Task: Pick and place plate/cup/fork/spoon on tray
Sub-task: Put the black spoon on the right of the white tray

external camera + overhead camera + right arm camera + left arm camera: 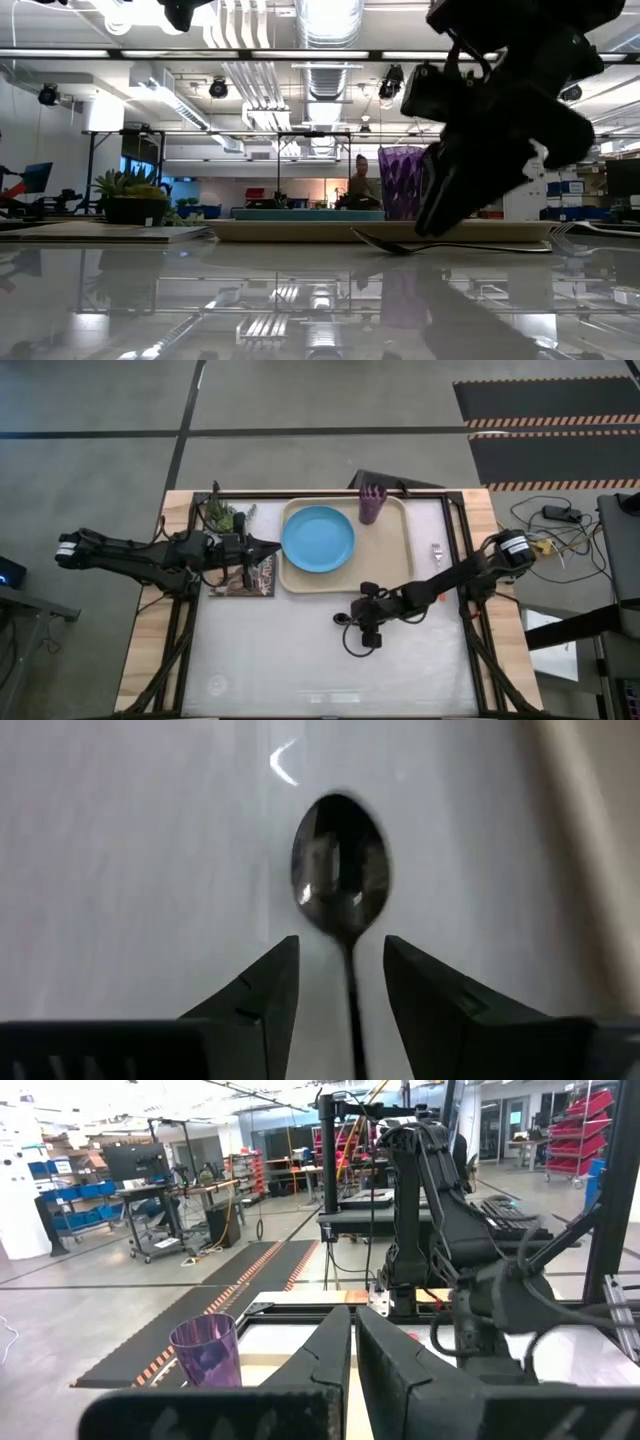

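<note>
The dark metal spoon (pixel 338 870) lies flat on the table in front of the tray's near edge; it also shows in the low view (pixel 450 245). My right gripper (pixel 352 622) is low over it and open. Its fingers stand on either side of the spoon's handle (pixel 350 990) without touching it. The light-blue plate (pixel 318 538) lies on the beige tray (pixel 395 575). The purple cup (pixel 371 505) stands upright in the tray's far right corner. My left gripper (pixel 268 550) is shut and empty by the tray's left rim. I see the orange end of the fork's handle right of the tray, beside my right arm.
A dark picture-covered book (pixel 245 582) lies left of the tray under my left arm. A small potted plant (pixel 225 515) stands at the far left. A small silvery piece (pixel 437 552) lies right of the tray, near my right arm.
</note>
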You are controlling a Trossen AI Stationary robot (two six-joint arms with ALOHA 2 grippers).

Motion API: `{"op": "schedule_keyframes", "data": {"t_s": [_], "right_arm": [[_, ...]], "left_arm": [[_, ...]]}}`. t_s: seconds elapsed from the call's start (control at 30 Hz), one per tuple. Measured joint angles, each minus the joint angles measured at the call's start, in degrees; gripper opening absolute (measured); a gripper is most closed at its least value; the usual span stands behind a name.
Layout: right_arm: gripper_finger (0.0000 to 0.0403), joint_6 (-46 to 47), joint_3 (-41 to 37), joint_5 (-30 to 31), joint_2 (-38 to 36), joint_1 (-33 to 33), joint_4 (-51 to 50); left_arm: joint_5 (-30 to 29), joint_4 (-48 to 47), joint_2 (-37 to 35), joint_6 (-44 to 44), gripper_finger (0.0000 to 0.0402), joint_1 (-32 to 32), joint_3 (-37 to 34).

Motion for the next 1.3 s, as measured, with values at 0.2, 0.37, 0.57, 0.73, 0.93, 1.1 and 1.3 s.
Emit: {"op": "schedule_keyframes", "data": {"t_s": [0.2, 0.37, 0.57, 0.73, 0.93, 1.1, 1.3], "right_arm": [[0.0118, 0.14, 1.14, 0.43, 3.4, -0.07, -0.58], [0.0083, 0.18, 1.34, 0.42, 3.5, -0.13, -1.06], [0.0016, -0.06, 1.34, 0.76, 3.48, -0.17, -1.82], [0.001, 1.56, 2.05, -0.71, 2.54, -0.16, -2.89], [0.0009, 2.4, 4.21, -0.94, -1.98, -0.12, -3.39], [0.0009, 5.47, 6.5, 3.93, -6.02, -0.11, -7.25], [0.0009, 7.57, 7.13, 7.56, -11.04, -0.17, -10.05]], "left_arm": [[0.01, -0.02, 0.0, 0.0, 0.0003, 0.0, 0.0], [-0.01, -0.04, 0.0, 0.02, 0.0003, 0.0, -0.02], [-0.01, -0.04, 0.0, 0.02, 0.0003, 0.0, -0.02], [-0.01, -0.04, 0.0, 0.02, 0.0003, 0.0, -0.02], [-0.01, -0.07, 0.0, 0.02, 0.0003, 0.0, -0.02], [-0.01, -0.13, 0.02, 0.02, 0.0003, 0.0, -0.04], [-0.03, -0.12, 0.01, 0.02, 0.0003, 0.0, -0.07]]}}
